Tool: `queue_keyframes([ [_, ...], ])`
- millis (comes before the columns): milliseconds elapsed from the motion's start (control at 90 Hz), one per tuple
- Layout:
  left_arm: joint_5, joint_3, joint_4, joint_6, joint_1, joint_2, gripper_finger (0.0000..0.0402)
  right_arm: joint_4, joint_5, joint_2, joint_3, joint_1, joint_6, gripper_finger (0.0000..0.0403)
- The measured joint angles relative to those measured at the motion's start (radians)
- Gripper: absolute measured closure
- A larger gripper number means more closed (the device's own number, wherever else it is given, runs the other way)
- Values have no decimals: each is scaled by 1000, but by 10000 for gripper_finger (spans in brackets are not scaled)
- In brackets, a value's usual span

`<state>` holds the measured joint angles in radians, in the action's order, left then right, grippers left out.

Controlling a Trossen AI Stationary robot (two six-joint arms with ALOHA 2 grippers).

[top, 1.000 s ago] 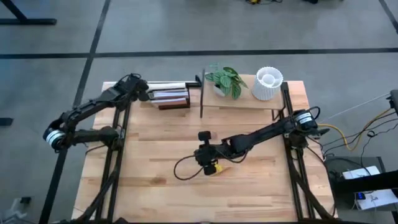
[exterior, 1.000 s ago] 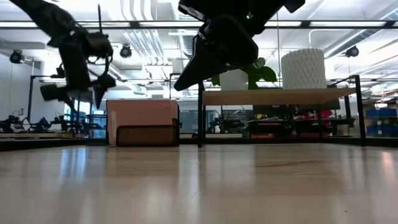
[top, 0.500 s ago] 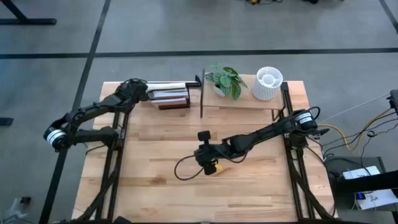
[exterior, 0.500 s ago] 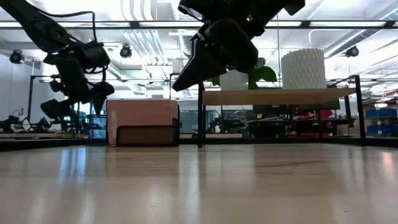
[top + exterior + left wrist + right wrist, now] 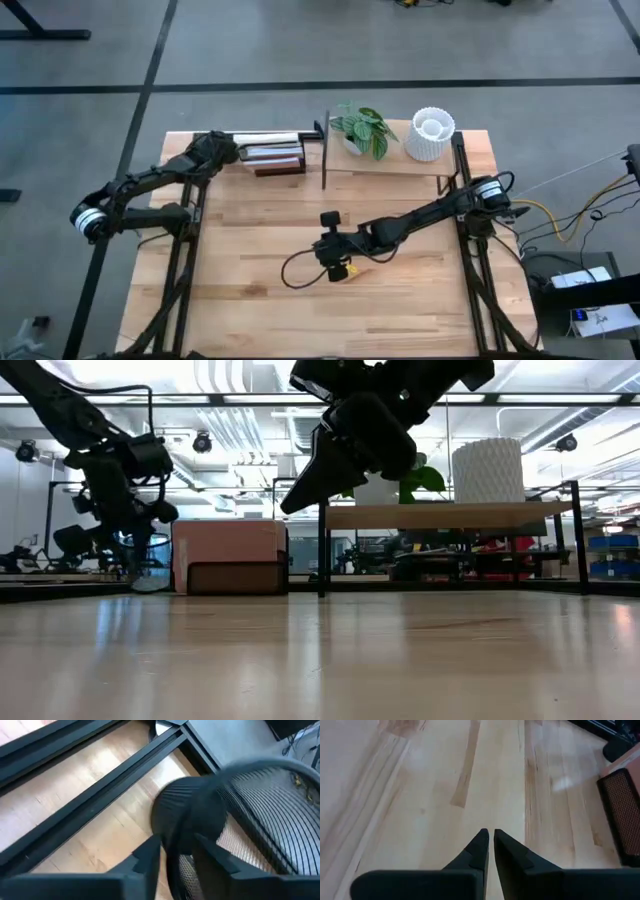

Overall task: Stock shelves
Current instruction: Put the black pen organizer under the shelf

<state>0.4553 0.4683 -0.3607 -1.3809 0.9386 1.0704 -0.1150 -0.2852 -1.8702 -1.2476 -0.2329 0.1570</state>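
The shelves (image 5: pixel 400 165) stand at the table's far edge, a pale board on a thin black frame (image 5: pixel 450 515). My left gripper (image 5: pixel 220 150) is low at the far left corner, pointing down. In its wrist view the fingers (image 5: pixel 150 855) are closed in on a black wire-mesh container (image 5: pixel 270 800), which the high view hides under the arm. My right gripper (image 5: pixel 330 250) hangs shut above the middle of the table (image 5: pixel 490 837), with nothing between its fingers. My left gripper has the mesh container's dark wall (image 5: pixel 185 820) between its two fingers. One finger (image 5: pixel 147 857) is on the table side and the other (image 5: pixel 215 855) is on the mesh side. The fingers come from above. Whether the container is off the table cannot be seen.
A leafy plant (image 5: pixel 362 128) and a white ribbed vase (image 5: pixel 432 135) stand on the shelf board. Books in a dark rack (image 5: pixel 270 155) lie between the left gripper and the shelves. The bare wooden tabletop (image 5: pixel 250 300) stretches toward the near edge.
My left gripper has come down at the far left corner, beside the books, until it is close over the table. My right arm has kept still.
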Motion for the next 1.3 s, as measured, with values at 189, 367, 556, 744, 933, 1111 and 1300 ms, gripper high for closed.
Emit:
queue_keyframes([
  [189,7,0,43,118,0,-38,396,-7,-1,0,0,-2,-6,391],
  [367,5,6,-1,201,-9,-154,399,-8,-2,0,0,-5,-8,391],
  [556,45,6,-87,217,-9,-342,400,-8,-2,0,0,-5,-8,391],
  [744,48,6,-122,369,-10,-509,401,-8,-2,0,0,-5,-8,391],
  [933,-35,6,-129,508,-22,-617,401,-7,-3,0,0,-5,-3,391],
  [1111,-143,6,-127,606,-41,-708,401,-7,-3,0,0,-5,-2,391],
  [1300,-219,6,-105,695,-69,-810,401,-8,-3,0,0,-5,0,391],
])
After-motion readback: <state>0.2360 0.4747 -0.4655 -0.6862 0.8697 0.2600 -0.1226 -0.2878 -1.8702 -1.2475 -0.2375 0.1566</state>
